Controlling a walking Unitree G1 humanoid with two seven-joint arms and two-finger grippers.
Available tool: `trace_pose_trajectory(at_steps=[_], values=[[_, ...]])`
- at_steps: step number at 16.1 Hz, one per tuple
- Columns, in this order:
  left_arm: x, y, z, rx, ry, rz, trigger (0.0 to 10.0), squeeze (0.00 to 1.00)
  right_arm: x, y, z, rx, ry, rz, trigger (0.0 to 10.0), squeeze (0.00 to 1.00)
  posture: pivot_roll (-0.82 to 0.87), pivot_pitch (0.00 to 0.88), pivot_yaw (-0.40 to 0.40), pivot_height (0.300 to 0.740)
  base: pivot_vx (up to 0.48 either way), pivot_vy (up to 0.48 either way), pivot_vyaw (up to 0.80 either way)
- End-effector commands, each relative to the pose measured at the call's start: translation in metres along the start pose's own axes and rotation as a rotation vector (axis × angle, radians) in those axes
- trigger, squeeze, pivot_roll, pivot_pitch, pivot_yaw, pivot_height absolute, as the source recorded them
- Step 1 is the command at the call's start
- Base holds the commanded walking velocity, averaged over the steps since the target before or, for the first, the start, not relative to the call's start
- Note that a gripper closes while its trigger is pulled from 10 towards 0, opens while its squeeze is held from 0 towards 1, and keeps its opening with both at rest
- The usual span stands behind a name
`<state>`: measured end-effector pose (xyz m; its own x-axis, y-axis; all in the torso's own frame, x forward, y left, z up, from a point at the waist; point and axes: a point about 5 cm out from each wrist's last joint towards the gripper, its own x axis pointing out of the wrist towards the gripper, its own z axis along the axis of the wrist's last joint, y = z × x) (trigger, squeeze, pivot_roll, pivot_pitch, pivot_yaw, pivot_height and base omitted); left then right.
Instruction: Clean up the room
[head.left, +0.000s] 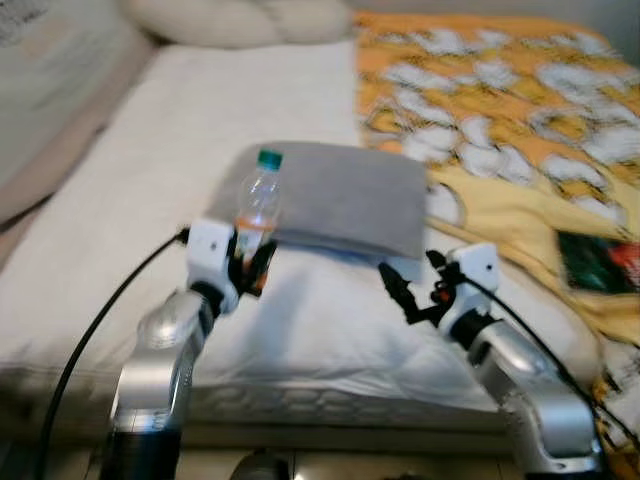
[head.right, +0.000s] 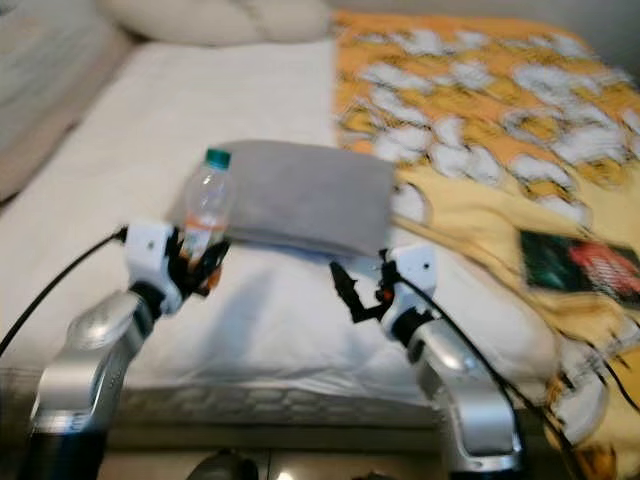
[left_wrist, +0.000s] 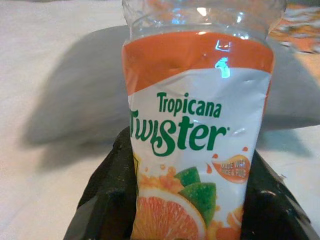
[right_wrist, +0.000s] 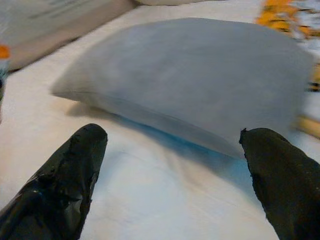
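Left wrist view shows the left gripper (left_wrist: 192, 200) clamped on a clear plastic bottle (left_wrist: 197, 125) with an orange, white and green juice label, one black finger (left_wrist: 107, 200) pressed to each side of its lower half. From the head camera the bottle (head.left: 258, 205) stands upright in that gripper (head.left: 248, 262), green cap uppermost, its long axis roughly vertical, held over the white sheet of the bed (head.left: 150, 180) just in front of a grey pillow (head.left: 340, 200). The bottle looks empty or nearly so, though the blur leaves that uncertain. The right gripper (head.right: 350, 290) hovers near the pillow's front edge with nothing between its fingers, which are spread wide; in its wrist view the pillow (right_wrist: 195, 75) lies straight ahead across the gap, its long side running crosswise to the fingers. An orange and yellow patterned blanket (head.left: 500, 100) covers the bed to the robot's right, with a dark book or packet (head.left: 598, 262) lying on it. As the bottle is already gripped on the left, the coming move is probably to carry it off the bed; the right arm is the nearer one to the pillow if that is to be straightened.
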<state>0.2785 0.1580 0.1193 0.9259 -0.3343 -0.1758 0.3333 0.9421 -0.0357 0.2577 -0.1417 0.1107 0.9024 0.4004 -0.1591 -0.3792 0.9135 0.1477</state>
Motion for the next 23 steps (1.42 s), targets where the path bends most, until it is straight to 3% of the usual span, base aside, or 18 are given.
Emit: trace_pose_trajectory(at_steps=[1,5,8,10,12,17,23], values=[[-0.001,-0.005,0.009,0.024,-0.023,0.004,10.0,0.00,-0.001,0.000,-0.002,0.015,-0.001,-0.009,10.0,0.00,0.02,0.000,0.042,0.740,0.000,0.000,0.80],[-0.020,-0.012,0.002,-0.006,0.006,0.084,10.0,0.00,-0.002,0.004,-0.010,0.057,0.009,-0.018,10.0,0.00,0.01,0.000,0.037,0.740,0.000,0.000,0.80],[-0.026,-0.006,0.000,0.001,0.013,0.170,10.0,0.00,-0.006,0.004,-0.018,0.062,0.027,-0.024,10.0,0.00,0.01,0.000,0.038,0.740,0.000,0.000,0.80],[-0.030,-0.001,0.007,0.059,-0.011,0.213,10.0,0.00,-0.007,0.003,-0.022,0.086,0.040,-0.036,10.0,0.00,0.02,0.000,0.030,0.740,0.000,0.000,0.80],[-0.032,0.000,0.008,0.121,-0.016,0.220,10.0,0.00,-0.006,0.005,-0.021,0.080,0.043,-0.023,10.0,0.00,0.02,0.000,0.028,0.740,0.000,0.000,0.80],[-0.028,-0.008,0.008,0.093,-0.019,0.235,10.0,0.00,-0.006,0.001,-0.024,0.101,0.070,0.008,10.0,0.00,0.03,0.000,0.016,0.740,0.000,0.000,0.80],[-0.034,-0.002,0.008,0.088,-0.023,0.257,10.0,0.00,-0.011,0.003,-0.031,0.111,0.115,0.042,10.0,0.00,0.03,0.000,0.011,0.740,0.000,0.000,0.80]])
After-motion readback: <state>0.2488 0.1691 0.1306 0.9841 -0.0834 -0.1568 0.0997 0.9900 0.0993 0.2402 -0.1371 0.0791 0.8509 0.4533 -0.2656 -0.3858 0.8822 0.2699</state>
